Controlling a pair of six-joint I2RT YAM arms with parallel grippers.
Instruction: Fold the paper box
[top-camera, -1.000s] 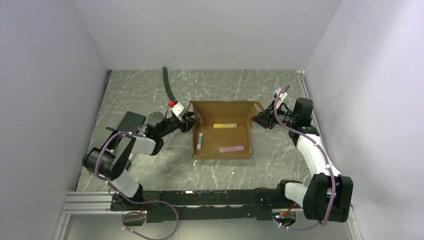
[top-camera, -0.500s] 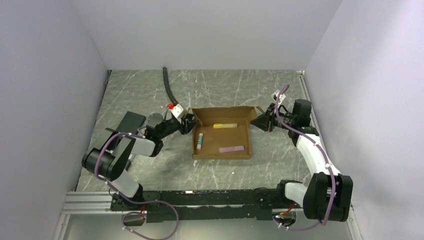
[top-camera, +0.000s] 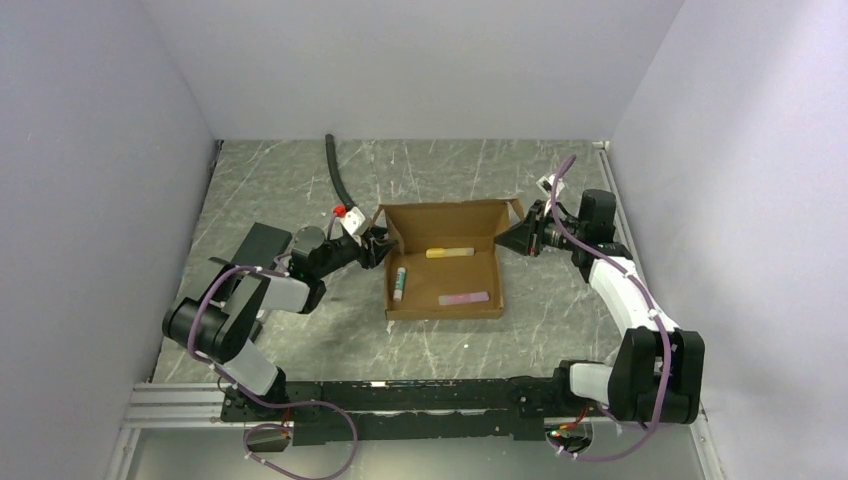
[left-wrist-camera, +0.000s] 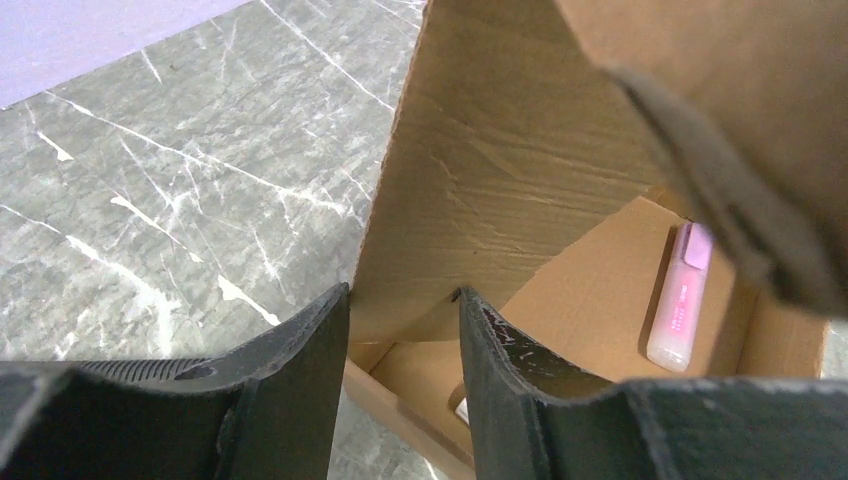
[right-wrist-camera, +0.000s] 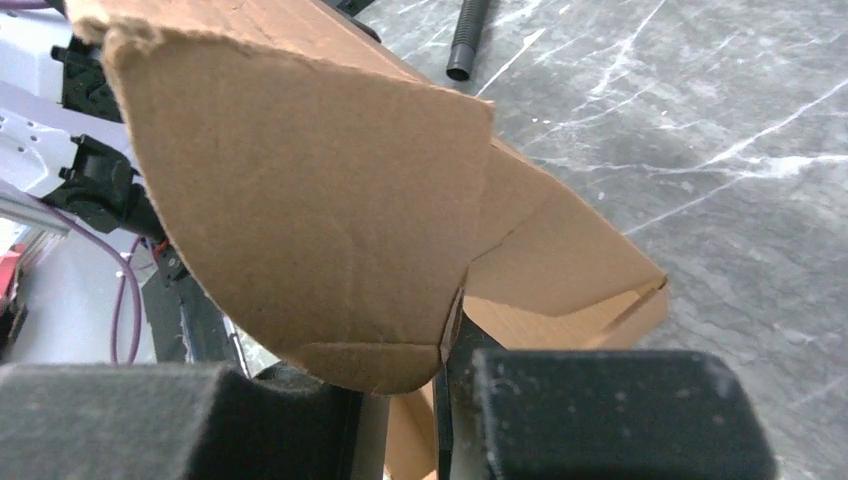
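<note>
Since the earlier view, the right arm had drawn its wrist in towards the box and slightly farther from its base, and its elbow had shifted with it. The left arm showed no clear change, but the top edge of the box's back panel had shifted farther back.

The paper box (top-camera: 445, 218), a shallow tray of plain brown corrugated cardboard with its back panel standing upright, lay at the middle of the grey marbled table (top-camera: 540, 340). Its near wall and side walls were raised and its top was uncovered.

Three items lay inside:
- a yellow marker (top-camera: 450, 251) towards 12 o'clock
- a white tube with a green end (top-camera: 399, 283) at 9 o'clock
- a pink marker (top-camera: 463, 298) towards 5 o'clock

The left gripper (top-camera: 378, 245) was at the box's 10 o'clock corner. Its wrist camera showed the jaws about half apart, with the narrow lower part of a cardboard corner flap (left-wrist-camera: 480, 190) between the black fingers (left-wrist-camera: 290, 400). I could not tell whether they were pressing on it.

The right gripper (top-camera: 512, 236) was at the 2 o'clock corner. Its jaws were drawn nearly together, but not pinching the lower edge of the rounded corner flap (right-wrist-camera: 310, 200) there.

A black ribbed hose (top-camera: 338, 175) lay on the table at 11 o'clock from the box, apart from it.
</note>
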